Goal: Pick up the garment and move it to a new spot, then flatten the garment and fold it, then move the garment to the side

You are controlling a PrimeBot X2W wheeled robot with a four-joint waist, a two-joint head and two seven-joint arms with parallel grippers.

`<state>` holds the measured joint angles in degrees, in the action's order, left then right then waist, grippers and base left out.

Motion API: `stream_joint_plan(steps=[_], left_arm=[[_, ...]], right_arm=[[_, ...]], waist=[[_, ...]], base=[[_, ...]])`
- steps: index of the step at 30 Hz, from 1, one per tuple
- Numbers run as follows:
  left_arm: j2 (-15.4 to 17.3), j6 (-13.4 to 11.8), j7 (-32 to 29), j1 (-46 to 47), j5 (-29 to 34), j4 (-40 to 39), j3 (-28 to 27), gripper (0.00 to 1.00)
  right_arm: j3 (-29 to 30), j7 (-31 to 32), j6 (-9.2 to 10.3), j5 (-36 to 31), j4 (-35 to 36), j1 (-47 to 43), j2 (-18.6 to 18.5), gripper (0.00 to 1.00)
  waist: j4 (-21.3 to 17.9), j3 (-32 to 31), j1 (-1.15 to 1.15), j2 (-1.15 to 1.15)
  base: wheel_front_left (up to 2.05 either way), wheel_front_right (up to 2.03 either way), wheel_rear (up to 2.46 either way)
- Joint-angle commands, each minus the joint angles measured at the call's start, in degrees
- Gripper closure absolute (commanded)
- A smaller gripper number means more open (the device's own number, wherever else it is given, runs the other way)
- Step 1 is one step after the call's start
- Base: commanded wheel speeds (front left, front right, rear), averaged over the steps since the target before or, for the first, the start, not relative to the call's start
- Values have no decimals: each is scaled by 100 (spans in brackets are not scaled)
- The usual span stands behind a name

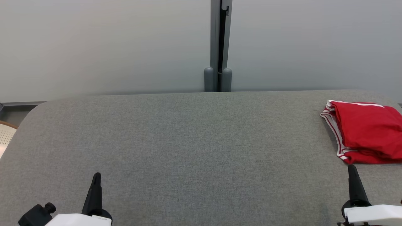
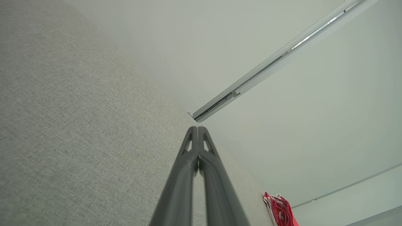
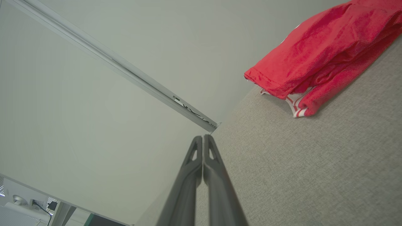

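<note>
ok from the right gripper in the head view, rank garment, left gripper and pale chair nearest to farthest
1. garment, just ahead of the right gripper, far right
2. left gripper, across at lower left
3. pale chair, at the far left edge

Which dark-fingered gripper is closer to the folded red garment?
The right gripper, its closed tips near the red white-striped garment; the left gripper sits far across the grey fabric table.

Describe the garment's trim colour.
White with thin red stripes, edging the red garment; clearest in the head view.
</note>
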<state>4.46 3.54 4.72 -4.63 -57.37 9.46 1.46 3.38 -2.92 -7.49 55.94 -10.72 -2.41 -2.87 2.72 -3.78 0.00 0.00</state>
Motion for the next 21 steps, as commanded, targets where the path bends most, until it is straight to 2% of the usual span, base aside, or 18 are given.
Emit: stream_joint_plan(steps=[1, 21], left_arm=[[36, 61, -33, 192, -202, -34, -54, 100], [42, 180, -344, 522, -1442, 133, -228, 100]], right_arm=[[39, 47, -1, 204, 22, 149, -41, 100], [121, 363, -1, 1432, -97, 419, -42, 100]], waist=[[-7, 10, 0, 0], [-83, 121, 0, 0]], base=[[0, 0, 0], [0, 0, 0]])
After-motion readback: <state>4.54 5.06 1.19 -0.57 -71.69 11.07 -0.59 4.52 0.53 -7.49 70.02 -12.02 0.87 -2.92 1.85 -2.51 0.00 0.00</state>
